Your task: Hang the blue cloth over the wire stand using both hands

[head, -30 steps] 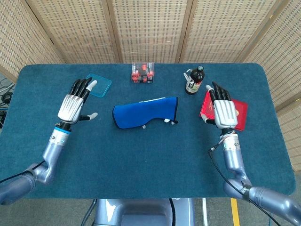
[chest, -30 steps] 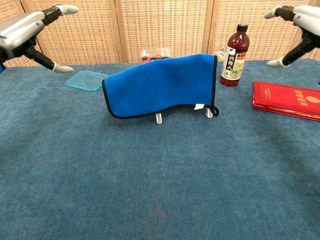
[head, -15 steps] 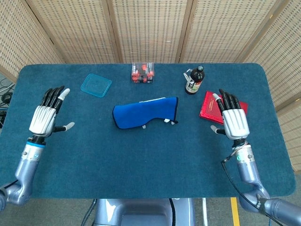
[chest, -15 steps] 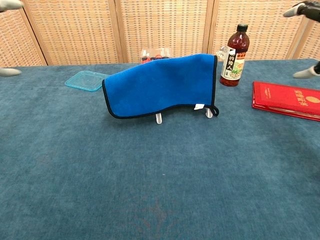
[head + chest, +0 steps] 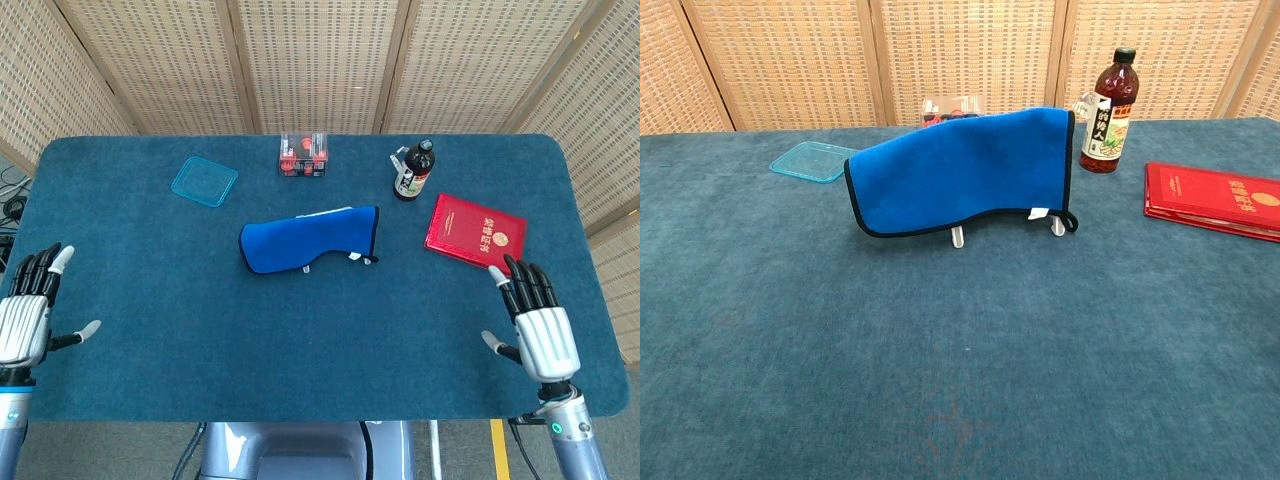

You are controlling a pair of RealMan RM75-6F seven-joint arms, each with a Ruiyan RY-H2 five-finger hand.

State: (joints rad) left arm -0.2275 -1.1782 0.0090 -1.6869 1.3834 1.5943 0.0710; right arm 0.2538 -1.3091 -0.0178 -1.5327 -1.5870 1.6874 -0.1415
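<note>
Blue cloth (image 5: pixel 310 238) is seen from the head view draped over the wire stand (image 5: pixel 330 214) at the middle of the table (image 5: pixel 300 340), while the left hand (image 5: pixel 25 320) and right hand (image 5: pixel 540 330) have been drawn back from beside it to the near corners, each with fingers spread and nothing held. From the chest view, neither hand is shown any longer; the cloth (image 5: pixel 960 170) is hung across the stand, whose white feet (image 5: pixel 958 237) are visible below its hem, so the task is judged to be finished and the arms to be retiring.
</note>
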